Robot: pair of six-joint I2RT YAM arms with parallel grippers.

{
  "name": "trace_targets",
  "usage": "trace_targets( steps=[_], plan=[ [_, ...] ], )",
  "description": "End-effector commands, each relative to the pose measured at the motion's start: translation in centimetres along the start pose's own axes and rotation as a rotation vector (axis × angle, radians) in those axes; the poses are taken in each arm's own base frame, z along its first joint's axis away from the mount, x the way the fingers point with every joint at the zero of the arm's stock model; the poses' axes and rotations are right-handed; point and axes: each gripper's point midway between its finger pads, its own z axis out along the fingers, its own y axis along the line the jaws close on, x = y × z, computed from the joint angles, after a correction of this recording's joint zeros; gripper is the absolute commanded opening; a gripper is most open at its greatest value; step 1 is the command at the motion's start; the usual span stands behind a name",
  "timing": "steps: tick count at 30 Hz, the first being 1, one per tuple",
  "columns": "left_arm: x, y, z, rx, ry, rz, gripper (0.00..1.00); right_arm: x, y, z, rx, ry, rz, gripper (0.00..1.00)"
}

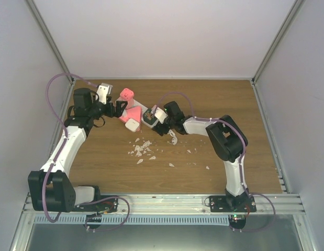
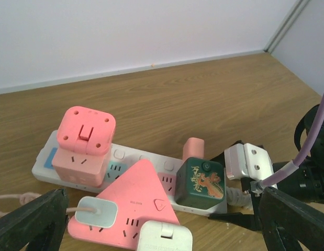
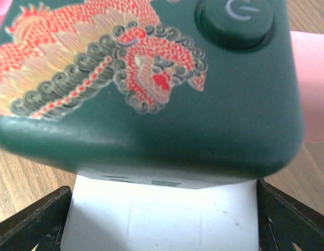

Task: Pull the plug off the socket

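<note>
Right wrist shows the plug point(image 3: 151, 104) close; left wrist, the socket point(image 2: 141, 156).

Lab test cell, white panel walls point(image 1: 162, 36), aluminium rails point(image 1: 167, 198), wooden tabletop point(image 1: 224, 99)

Table point(image 1: 109, 157): wood-grain top, smooth, low sheen. Socket point(image 2: 134, 156): white plastic, smooth, semi-gloss. Green plug point(image 3: 214, 104): dk green plastic, satin, soft highlights, printed red/cream dragon, flat finish; white plastic base under it, smooth w/ a few specks. Pink cube point(image 2: 83, 141) and pink triangle point(image 2: 138, 196): matt plastic. White charger point(image 2: 164, 238): glossy plastic. Frame rails point(image 1: 167, 201): brushed metal, prob. aluminium. Walls point(image 1: 167, 36): plain white, matt. Flakes point(image 1: 143, 149) on table: white, rough-edged, material unclear.
</note>
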Motion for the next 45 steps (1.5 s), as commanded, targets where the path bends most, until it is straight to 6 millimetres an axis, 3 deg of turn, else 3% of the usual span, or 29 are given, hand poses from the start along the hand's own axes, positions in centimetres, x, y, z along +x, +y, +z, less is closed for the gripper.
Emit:
trace_targets(
  steps=[1,10,21,29,39,45],
  plan=[
    [-0.2,-1.1,0.1,0.081,0.009,0.112,0.99,2.0,0.4,-1.3,-0.009,0.032,-0.066,0.62],
    [0.6,-3.0,0.4,0.222,0.053,0.177,0.99,4.6,1.2,-5.7,-0.138,0.067,-0.063,0.56],
    [3.0,-5.8,1.0,0.376,0.137,0.263,0.97,11.2,2.6,-10.7,-0.298,0.160,-0.085,0.55],
    [4.4,-8.3,0.9,0.510,0.181,0.380,0.93,14.8,3.0,-14.3,-0.368,0.133,-0.135,0.51],
    [6.5,-11.5,2.1,0.667,0.253,0.405,0.89,17.9,3.2,-17.3,-0.431,0.080,-0.207,0.50],
    [8.9,-13.7,3.4,0.740,0.313,0.421,0.86,18.1,2.2,-18.1,-0.433,0.050,-0.223,0.51]
  ],
)
